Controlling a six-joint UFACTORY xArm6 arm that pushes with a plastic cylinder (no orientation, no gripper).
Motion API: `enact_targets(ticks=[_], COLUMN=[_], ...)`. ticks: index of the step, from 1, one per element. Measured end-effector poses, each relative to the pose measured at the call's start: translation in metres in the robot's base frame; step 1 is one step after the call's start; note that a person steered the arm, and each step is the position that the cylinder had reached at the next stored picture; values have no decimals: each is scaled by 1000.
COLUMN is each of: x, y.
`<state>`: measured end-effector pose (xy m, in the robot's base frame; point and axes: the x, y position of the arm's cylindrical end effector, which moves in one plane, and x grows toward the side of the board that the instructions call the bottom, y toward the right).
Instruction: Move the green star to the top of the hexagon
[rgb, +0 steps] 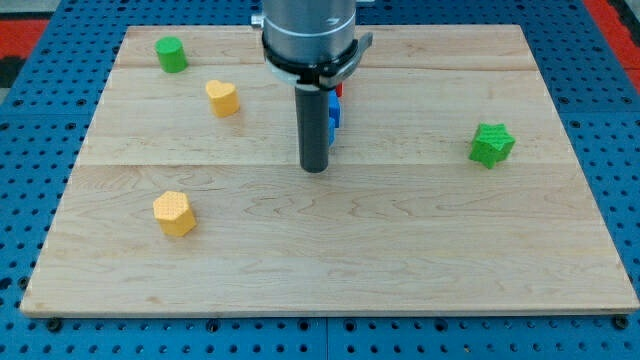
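Note:
The green star (491, 144) lies at the view's right on the wooden board (330, 260). The yellow hexagon (174, 213) lies at the lower left. My tip (315, 167) rests near the board's middle, well left of the green star and right of the hexagon, touching neither. A blue block (334, 113) and a red block (339, 89) are mostly hidden just behind the rod.
A yellow heart-like block (222, 98) lies at the upper left. A green cylinder-like block (171, 54) sits near the top left corner. The board rests on a blue pegboard (620, 180).

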<state>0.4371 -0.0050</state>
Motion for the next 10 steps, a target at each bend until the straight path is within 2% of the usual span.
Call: enact_targets(ticks=[1, 3, 4, 5, 6, 7, 8, 9, 10], x=[-8, 4, 7, -35, -53, -21, -3, -9, -27], y=[18, 60, 116, 143, 192, 268, 253, 183, 163])
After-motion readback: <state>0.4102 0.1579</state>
